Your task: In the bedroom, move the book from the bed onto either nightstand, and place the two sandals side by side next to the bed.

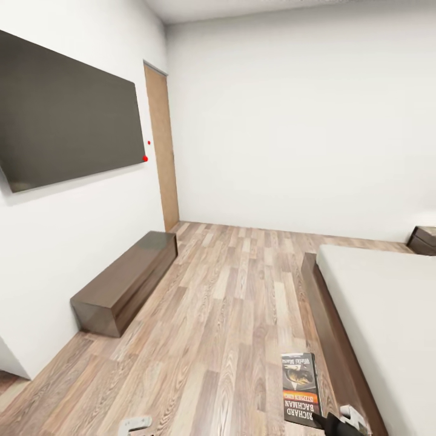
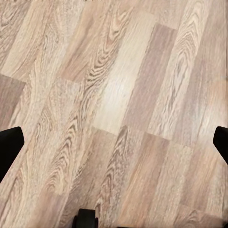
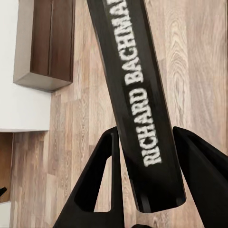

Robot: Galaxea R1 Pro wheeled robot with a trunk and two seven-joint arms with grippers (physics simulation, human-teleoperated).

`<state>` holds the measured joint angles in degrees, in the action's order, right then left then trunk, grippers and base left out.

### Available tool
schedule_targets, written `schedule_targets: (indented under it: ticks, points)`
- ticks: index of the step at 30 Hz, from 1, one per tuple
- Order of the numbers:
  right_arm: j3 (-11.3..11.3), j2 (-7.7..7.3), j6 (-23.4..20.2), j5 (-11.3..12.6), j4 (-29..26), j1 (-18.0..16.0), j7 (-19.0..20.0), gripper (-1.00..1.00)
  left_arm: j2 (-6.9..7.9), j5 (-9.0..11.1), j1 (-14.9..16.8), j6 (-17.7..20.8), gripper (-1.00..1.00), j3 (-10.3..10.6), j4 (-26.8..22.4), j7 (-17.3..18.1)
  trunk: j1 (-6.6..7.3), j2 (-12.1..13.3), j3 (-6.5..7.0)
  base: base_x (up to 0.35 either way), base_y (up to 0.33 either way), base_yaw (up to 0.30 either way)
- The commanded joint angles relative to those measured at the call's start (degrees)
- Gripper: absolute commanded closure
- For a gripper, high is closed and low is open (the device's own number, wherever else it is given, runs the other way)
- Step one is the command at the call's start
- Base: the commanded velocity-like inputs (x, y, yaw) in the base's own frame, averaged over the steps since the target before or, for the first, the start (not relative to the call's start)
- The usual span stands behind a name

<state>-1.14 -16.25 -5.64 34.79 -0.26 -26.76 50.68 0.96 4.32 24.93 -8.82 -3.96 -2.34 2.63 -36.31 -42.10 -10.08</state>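
Currently the right gripper [image 3: 142, 156] pinches the book [image 3: 135, 95] by its lower end, one black finger [image 3: 102, 180] on each side of the spine, which reads "RICHARD BACHMAN" in white. From the head camera the book [image 1: 301, 389] is held above the wood-plank floor [image 1: 224, 315], just beside the dark frame of the bed [image 1: 387, 315], cover up, orange band visible; the right gripper [image 1: 339, 424] sits at the book's near edge. The light-grey mattress is bare in the visible part. A nightstand [image 1: 424, 239] stands at the far end of the bed, against the white wall. A long low sideboard [image 1: 124, 281] lies along the left wall under a dark wall screen [image 1: 66, 115], with a wooden door [image 1: 162, 148] beyond. Left gripper [image 2: 114, 142]: fingertips [image 2: 9, 145] spread wide apart, nothing between them, plank floor [image 2: 118, 95] beneath
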Motion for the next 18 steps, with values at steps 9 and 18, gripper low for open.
schedule_targets:
  ticks: [9, 18]
  points:
    - [0.2, -0.01, -0.6, 0.6, 0.0, 0.0, 0.2, 1.00, 0.01, 0.4, 0.0, -0.1, -1.00, -0.3, 0.1, 0.3, -0.01, -0.1, -0.09, 0.000, 0.000, -0.300]
    - [0.1, -0.01, -0.6, 0.6, 0.0, 0.0, 0.2, 1.00, 0.01, 0.4, 0.0, -0.1, -1.00, -0.3, 0.1, 0.3, -0.01, -0.1, -0.09, 0.000, 0.000, -0.300]
